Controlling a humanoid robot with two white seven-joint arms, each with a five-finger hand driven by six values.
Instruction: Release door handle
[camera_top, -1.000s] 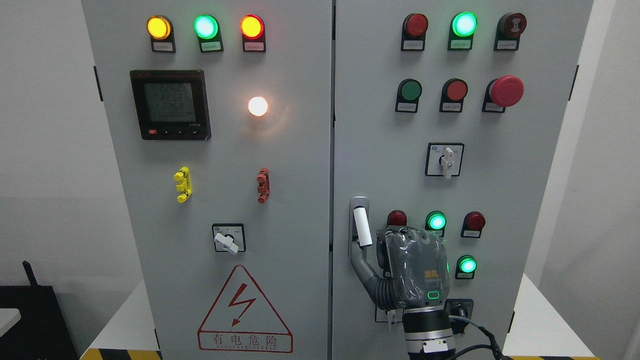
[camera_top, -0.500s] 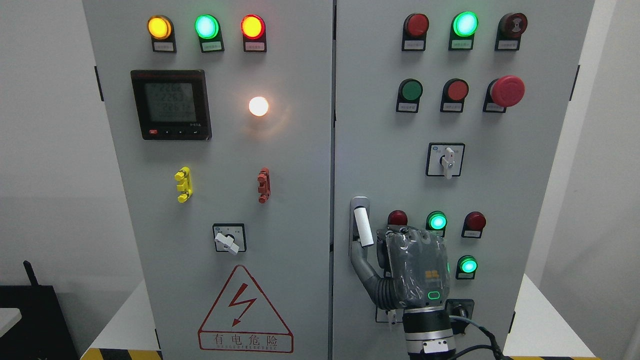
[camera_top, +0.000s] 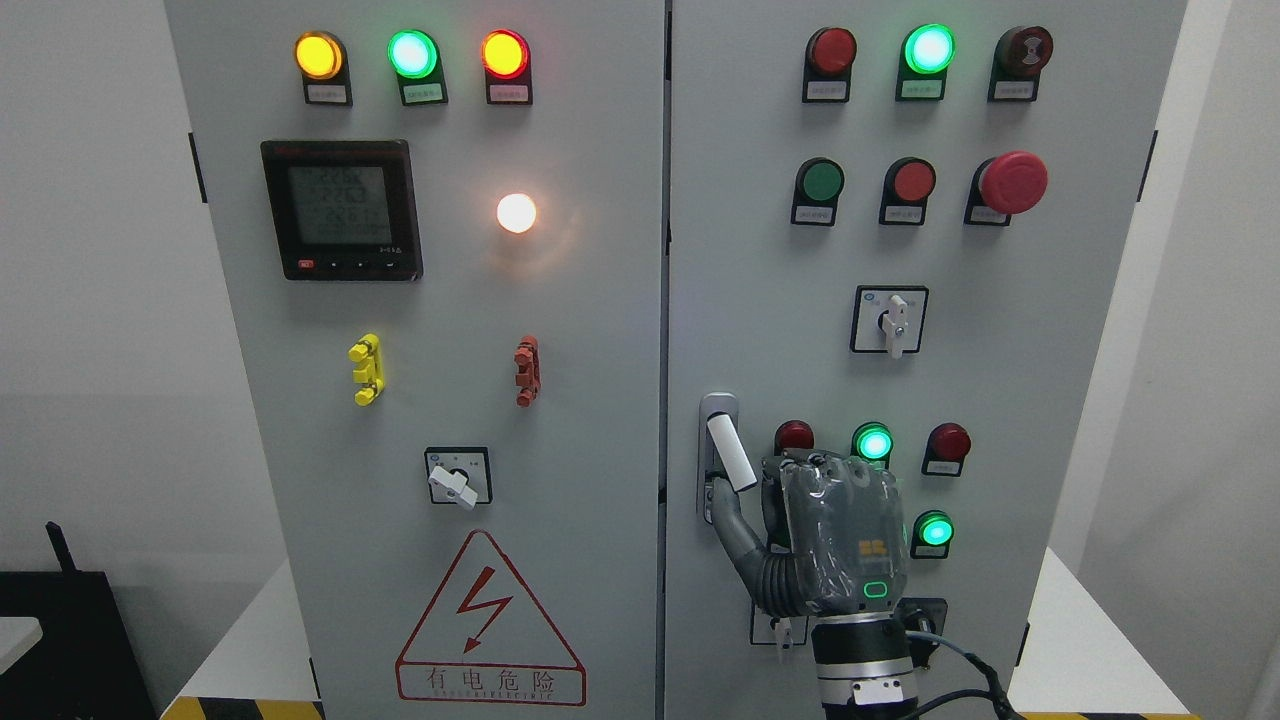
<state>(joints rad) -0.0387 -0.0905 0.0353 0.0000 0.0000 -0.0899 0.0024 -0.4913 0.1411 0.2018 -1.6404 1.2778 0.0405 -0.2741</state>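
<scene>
The white door handle (camera_top: 730, 452) sits in its grey recess (camera_top: 718, 405) at the left edge of the right cabinet door (camera_top: 760, 300). It leans with its lower end swung right, against my right hand (camera_top: 790, 490). That hand, grey with a green light on its back, rises from the bottom edge. Its thumb (camera_top: 735, 525) reaches up under the handle's lower end. Its curled fingers (camera_top: 825, 470) close in from the right, with a gap between them and the handle's tip. The back of the hand hides the fingertips. My left arm is out of view.
Around my hand are a red lamp (camera_top: 795, 436), lit green lamps (camera_top: 873, 442) (camera_top: 935, 530), another red lamp (camera_top: 948, 442) and a rotary switch (camera_top: 890, 320) above. A red emergency button (camera_top: 1012, 182) sticks out at the upper right. The left door (camera_top: 450, 300) carries a meter (camera_top: 340, 208).
My right hand has shifted slightly right, and the handle's lower end has swung right with it, tilting more. The thumb has moved right, still under the handle.
</scene>
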